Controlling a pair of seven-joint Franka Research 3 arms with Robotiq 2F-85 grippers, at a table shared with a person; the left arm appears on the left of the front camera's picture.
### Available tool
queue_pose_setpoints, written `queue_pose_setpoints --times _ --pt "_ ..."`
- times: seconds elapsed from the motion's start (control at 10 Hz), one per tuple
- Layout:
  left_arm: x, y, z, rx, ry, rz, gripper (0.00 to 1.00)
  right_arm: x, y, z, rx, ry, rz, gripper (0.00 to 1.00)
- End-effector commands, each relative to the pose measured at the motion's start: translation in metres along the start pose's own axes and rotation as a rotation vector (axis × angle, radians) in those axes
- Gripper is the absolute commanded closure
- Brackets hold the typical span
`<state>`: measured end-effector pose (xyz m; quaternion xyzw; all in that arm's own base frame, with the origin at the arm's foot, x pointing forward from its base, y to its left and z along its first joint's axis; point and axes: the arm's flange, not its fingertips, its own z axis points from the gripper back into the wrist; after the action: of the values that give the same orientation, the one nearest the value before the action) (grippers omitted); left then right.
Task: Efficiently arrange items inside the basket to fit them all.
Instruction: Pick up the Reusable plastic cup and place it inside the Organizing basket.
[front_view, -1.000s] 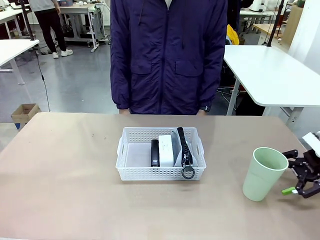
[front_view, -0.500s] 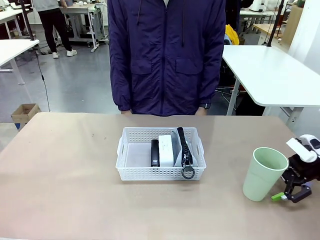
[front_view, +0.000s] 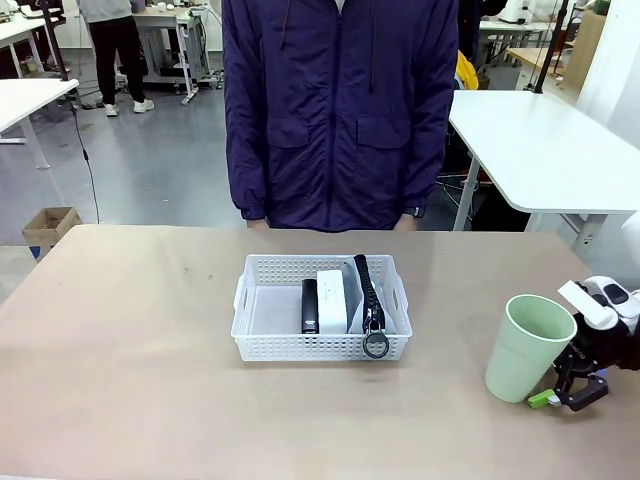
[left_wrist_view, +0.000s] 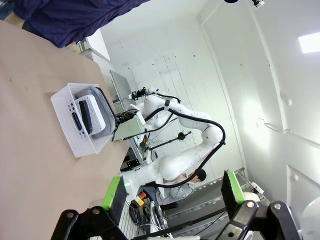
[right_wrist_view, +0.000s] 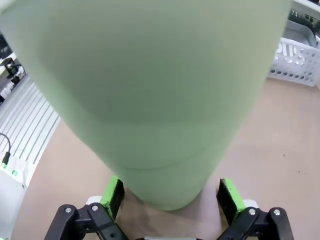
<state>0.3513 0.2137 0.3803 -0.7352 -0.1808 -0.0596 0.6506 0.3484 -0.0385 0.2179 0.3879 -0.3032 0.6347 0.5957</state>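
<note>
Front view: pale green tapered cup (front_view: 528, 348) upright on the table at 3 o'clock of the white lattice basket (front_view: 321, 307), mouth up; stapler (front_view: 310, 305), white box (front_view: 331, 300) and grey pouch (front_view: 366, 296) lie inside, long axes toward the person.

Left wrist view: left gripper (left_wrist_view: 172, 194) spread wide, empty.

Right wrist view: right gripper (right_wrist_view: 173, 195) open, green pads flanking the smooth cup's narrow base; contact unclear.

White tables (front_view: 540, 140) stand on grey floor (front_view: 160, 170)
</note>
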Motion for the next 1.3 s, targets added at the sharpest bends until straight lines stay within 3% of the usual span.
queue_pose_setpoints --times 0.0,0.3,0.5,0.8,1.2 --pt "-0.003 -0.003 -0.003 0.007 0.0 -0.001 0.0 -0.005 0.06 -0.035 0.021 -0.096 -0.012 0.0" --pt "-0.003 -0.003 -0.003 0.007 0.0 -0.001 0.0 0.007 0.061 -0.037 0.086 -0.269 -0.053 0.0" --pt "-0.003 -0.003 -0.003 0.007 0.0 -0.001 0.0 0.015 0.06 -0.029 0.052 -0.333 -0.045 0.0" --pt "-0.003 -0.003 -0.003 0.007 0.0 -0.001 0.0 0.026 0.06 -0.025 0.001 -0.418 -0.063 0.0" --pt "-0.003 -0.003 -0.003 0.007 0.0 -0.001 0.0 0.038 0.066 -0.016 0.004 -0.45 -0.036 0.0"
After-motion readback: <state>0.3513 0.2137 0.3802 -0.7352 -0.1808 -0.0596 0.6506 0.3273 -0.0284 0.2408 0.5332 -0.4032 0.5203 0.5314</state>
